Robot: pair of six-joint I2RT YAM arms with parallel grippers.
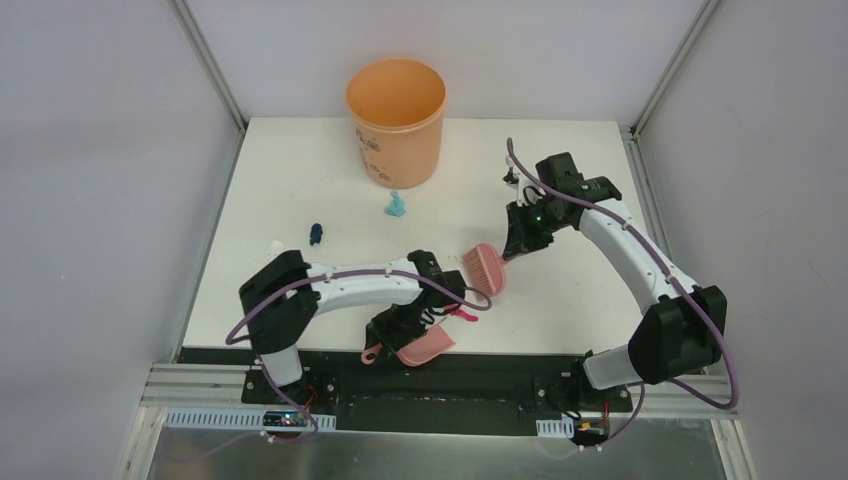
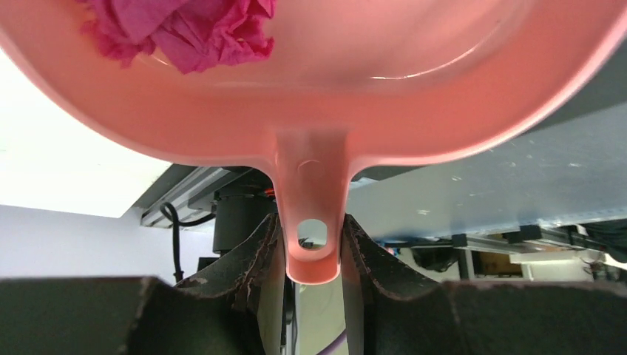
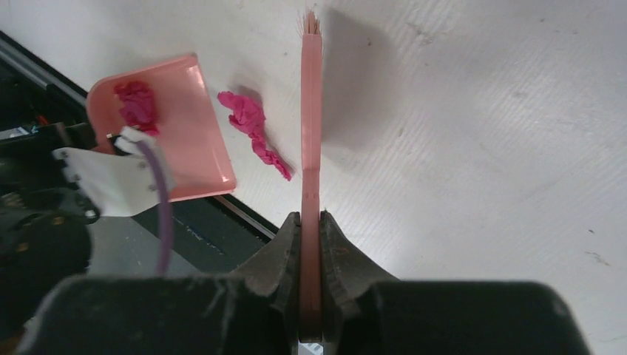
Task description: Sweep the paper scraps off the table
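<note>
The left gripper (image 2: 314, 244), jaws part closed, clamped the pan (image 2: 414, 111) handle at the table's (image 1: 300, 160) near edge; one wad (image 3: 137, 103) lay inside. The right gripper (image 3: 311, 237), fully closed, pinched the brush (image 3: 311, 111) handle. A magenta scrap (image 3: 255, 127) lay between brush and pan mouth. The stroke probably needed to run short and low toward the lip. A teal scrap (image 1: 396, 206) and a blue scrap (image 1: 316, 234) lay toward the far-left corner.

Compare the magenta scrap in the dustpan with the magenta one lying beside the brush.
Place: the pan scrap lies inside the dustpan; the loose scrap lies on the table, between dustpan and brush. Shape: the pan scrap is a compact wad; the loose scrap is stretched long. Both are crumpled magenta paper.
</note>
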